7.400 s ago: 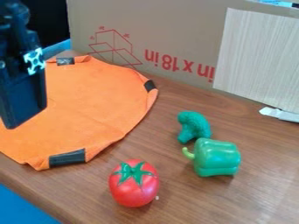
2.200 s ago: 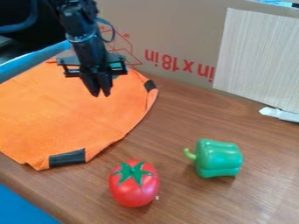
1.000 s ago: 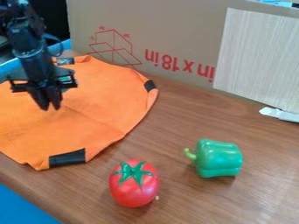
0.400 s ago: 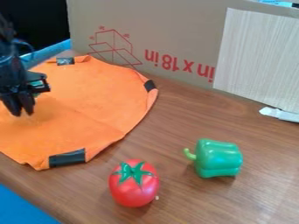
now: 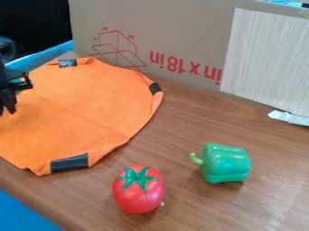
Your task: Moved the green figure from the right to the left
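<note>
At the left edge of the camera view the black gripper (image 5: 7, 103), partly cut off by the frame, hangs over the left part of the orange cloth (image 5: 84, 108). A small green patch (image 5: 19, 82) shows at its crossbar; whether this is the green figure or part of the gripper I cannot tell. No green figure is visible on the brown table (image 5: 181, 122) beside the green pepper.
A green pepper (image 5: 224, 163) lies at the right, and a red tomato (image 5: 138, 189) sits nearer the front edge. Behind stands a cardboard box (image 5: 181, 31) with a pale panel (image 5: 265, 58); a white object (image 5: 288, 117) lies near its foot.
Since the oldest frame, the green broccoli-shaped figure has gone from its place behind the pepper. Over the later frames the gripper has moved left across the cloth, the green patch moving along.
</note>
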Tool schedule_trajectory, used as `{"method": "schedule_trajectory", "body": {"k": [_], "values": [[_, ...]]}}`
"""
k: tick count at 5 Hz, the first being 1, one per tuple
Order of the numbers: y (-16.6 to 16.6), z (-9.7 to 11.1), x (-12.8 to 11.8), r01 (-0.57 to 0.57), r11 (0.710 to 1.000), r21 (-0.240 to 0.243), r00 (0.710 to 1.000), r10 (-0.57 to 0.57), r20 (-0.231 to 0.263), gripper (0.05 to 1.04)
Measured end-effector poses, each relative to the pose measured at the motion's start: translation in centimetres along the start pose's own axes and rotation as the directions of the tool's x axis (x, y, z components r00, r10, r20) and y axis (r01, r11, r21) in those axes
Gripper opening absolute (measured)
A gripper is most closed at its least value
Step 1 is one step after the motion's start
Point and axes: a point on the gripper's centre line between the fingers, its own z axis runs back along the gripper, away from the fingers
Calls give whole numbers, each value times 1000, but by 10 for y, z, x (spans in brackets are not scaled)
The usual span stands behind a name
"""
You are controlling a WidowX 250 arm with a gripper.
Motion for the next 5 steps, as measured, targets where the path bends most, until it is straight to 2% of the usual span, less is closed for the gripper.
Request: {"method": "schedule_trajectory", "body": {"k": [1,2,3,4,5], "values": [[7,-14,0,-23,999,36,999,24,-26,245],[11,-17,1,-47,997,63,999,48,-18,515],[9,-17,-1,-51,997,51,998,52,-36,821],[6,-9,2,-42,998,41,997,44,-62,1001],[4,18,8,-74,994,84,997,76,-27,1001]]}}
